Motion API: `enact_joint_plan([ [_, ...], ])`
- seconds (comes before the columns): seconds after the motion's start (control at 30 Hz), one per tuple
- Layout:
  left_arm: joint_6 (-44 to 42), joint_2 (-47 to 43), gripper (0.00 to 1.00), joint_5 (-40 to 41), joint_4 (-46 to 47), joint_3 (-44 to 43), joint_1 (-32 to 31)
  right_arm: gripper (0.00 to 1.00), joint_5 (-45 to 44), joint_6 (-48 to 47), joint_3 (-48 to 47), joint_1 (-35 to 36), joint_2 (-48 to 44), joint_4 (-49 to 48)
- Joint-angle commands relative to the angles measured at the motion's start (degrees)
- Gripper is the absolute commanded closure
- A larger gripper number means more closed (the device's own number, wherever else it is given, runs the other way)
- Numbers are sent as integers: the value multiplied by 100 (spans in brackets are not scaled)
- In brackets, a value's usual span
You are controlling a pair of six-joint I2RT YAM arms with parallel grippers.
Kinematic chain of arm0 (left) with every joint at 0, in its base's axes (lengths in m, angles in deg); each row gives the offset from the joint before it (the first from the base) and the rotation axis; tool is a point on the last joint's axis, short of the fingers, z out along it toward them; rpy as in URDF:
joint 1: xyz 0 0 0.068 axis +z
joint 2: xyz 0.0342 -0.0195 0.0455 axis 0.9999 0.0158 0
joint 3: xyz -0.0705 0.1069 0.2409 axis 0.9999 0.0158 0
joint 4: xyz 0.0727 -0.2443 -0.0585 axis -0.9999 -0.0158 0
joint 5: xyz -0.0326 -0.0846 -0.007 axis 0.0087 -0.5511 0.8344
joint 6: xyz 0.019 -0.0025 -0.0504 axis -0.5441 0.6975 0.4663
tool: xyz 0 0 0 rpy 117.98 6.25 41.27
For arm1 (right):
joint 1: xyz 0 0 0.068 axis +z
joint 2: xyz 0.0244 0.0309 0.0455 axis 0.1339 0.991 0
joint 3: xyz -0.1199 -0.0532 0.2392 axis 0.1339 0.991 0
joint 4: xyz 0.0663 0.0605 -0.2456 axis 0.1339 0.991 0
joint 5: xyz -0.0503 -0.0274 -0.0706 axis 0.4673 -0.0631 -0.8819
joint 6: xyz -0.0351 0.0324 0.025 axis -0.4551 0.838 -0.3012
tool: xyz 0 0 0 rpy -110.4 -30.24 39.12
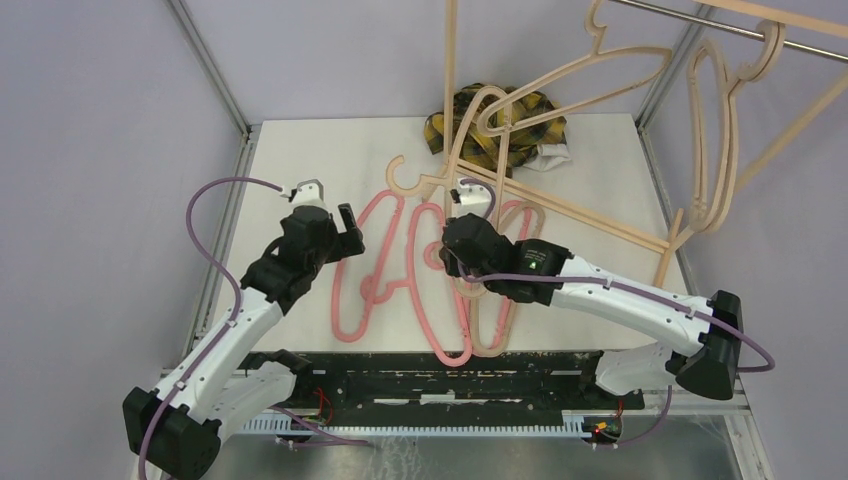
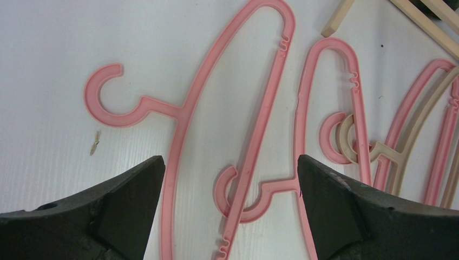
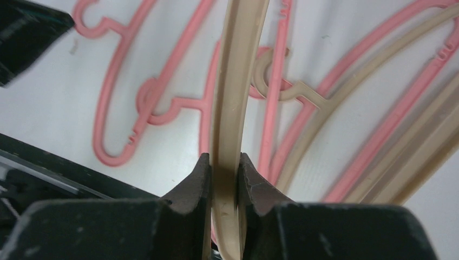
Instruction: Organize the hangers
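Observation:
Several pink hangers (image 1: 365, 270) lie overlapped on the white table, mixed with tan ones (image 1: 492, 335). My left gripper (image 1: 338, 238) hovers open well above them; in the left wrist view its fingers (image 2: 130, 200) straddle two crossed pink hangers (image 2: 254, 162) without touching. My right gripper (image 1: 455, 262) is shut on the bar of a tan hanger (image 3: 235, 81), which runs straight up from its fingertips (image 3: 201, 173) and is lifted above the pile. Several tan hangers (image 1: 715, 130) hang on the metal rail at the back right.
The wooden rack frame (image 1: 450, 60) stands at the back, and its base bar (image 1: 590, 212) crosses the table behind my right arm. A yellow-black plaid cloth (image 1: 505, 125) lies at the back centre. The black front table edge (image 1: 430, 375) runs close below the hangers.

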Motion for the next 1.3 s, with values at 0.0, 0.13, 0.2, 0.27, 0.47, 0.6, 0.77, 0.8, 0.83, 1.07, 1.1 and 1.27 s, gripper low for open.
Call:
enact_joint_plan([
  [0.0, -45, -183, 1, -61, 70, -260, 23, 99, -347, 470, -633, 6, 154, -1195],
  [0.13, -57, -278, 1, -88, 29, -269, 20, 99, -663, 442, -1158, 47, 667, -1657],
  [0.2, -74, -326, 1, -93, -7, -271, 22, 99, -914, 414, -1410, 45, 887, -1875],
  [0.27, -95, -382, 1, -73, -42, -263, 24, 99, -1071, 382, -1698, 45, 1105, -2082],
  [0.47, -162, -503, 1, -36, -140, -249, 19, 99, -1098, 358, -2822, 42, 1854, -2285],
  [0.6, -167, -586, 1, -40, -152, -183, 17, 99, -1088, 486, -3171, 56, 2136, -2501],
  [0.77, -192, -626, 1, -48, -196, -121, 21, 99, -1155, 479, -3568, 58, 2387, -2533],
  [0.8, -200, -637, 1, -41, -204, -117, 24, 99, -1215, 447, -3584, 58, 2380, -2557],
  [0.83, -208, -659, 1, -28, -220, -121, 25, 99, -1307, 393, -3575, 51, 2352, -2610],
  [1.07, -224, -738, 1, 34, -250, -100, 27, 99, -1181, 459, -3891, -364, 2257, -2310],
  [1.1, -220, -727, 1, 33, -251, -96, 22, 99, -1019, 527, -3852, -484, 2212, -2334],
  [1.27, -213, -688, 1, 31, -225, -84, 23, 99, -304, 899, -3828, -1125, 2079, -2263],
])
